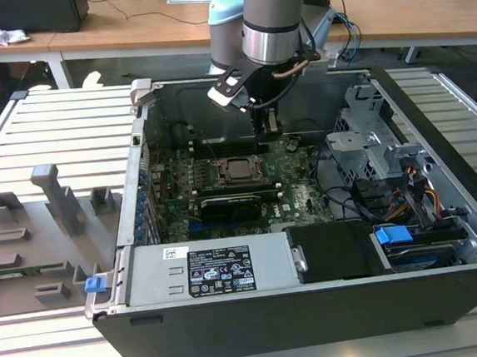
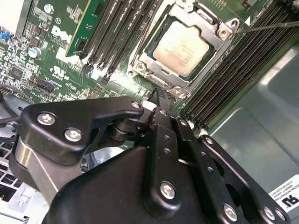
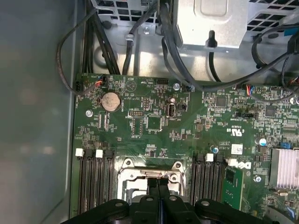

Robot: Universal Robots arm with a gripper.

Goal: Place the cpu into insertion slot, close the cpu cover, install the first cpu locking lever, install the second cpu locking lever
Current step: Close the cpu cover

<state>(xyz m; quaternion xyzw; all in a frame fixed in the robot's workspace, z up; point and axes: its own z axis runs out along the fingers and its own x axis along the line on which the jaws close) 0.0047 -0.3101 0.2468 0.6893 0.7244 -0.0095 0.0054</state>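
Observation:
The cpu (image 2: 182, 49) lies flat in the insertion slot (image 1: 239, 168), its dull silver top showing. The cpu cover (image 2: 140, 60) is down around it as a silvery frame. From one corner of the socket a thin metal lever (image 2: 273, 25) runs out over the memory slots. My gripper (image 2: 161, 95) is shut, fingers pressed together with nothing visible between them, its tip just at the socket's edge. In the first wrist view the gripper (image 3: 158, 183) points down at the cover's rim (image 3: 149, 173). In the exterior view the gripper (image 1: 268, 127) hangs over the board just behind the socket.
Long black memory slots (image 2: 233, 70) flank the socket on both sides. A black expansion card (image 1: 232, 204) sits in front of it. Cables (image 3: 187, 70) and a metal drive cage (image 1: 369, 146) crowd the exterior view's right. The case wall (image 3: 32, 116) is close by.

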